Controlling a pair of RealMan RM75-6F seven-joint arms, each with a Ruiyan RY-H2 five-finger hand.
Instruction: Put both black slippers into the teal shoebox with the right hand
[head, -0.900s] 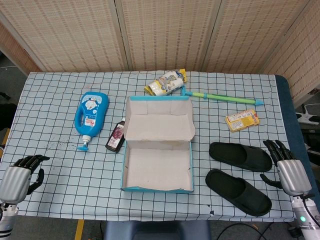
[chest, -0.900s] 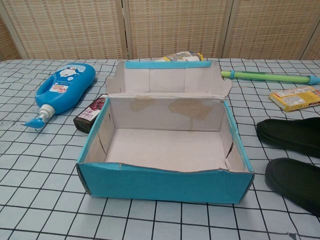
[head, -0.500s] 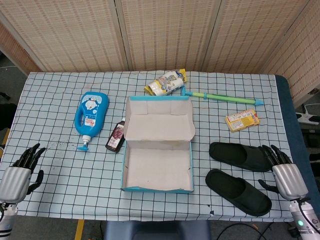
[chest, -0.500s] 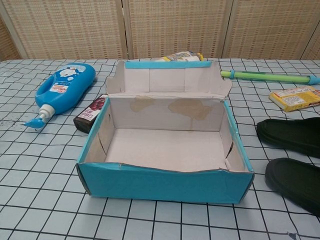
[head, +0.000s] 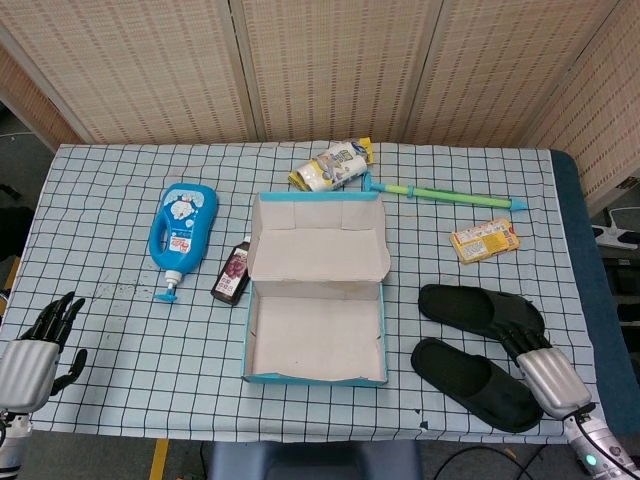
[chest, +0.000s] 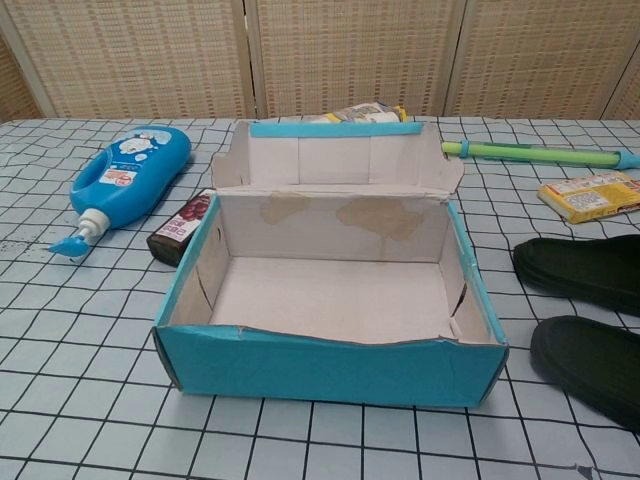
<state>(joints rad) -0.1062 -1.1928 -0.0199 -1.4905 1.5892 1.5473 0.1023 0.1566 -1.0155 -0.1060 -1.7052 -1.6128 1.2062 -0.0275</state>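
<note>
No legible text on any label or package.

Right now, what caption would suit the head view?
Right hand reaching over two black slippers beside an empty, open teal shoebox.

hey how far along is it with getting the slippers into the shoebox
Nothing is done yet: the shoebox sits open and empty, and both black slippers lie on the table to its right. In hand: the right hand hangs over the slippers' right ends, fingers apart, gripping nothing. The left hand waits open at the table's near left corner. Left to do: grip each slipper and place both in the box.
</note>
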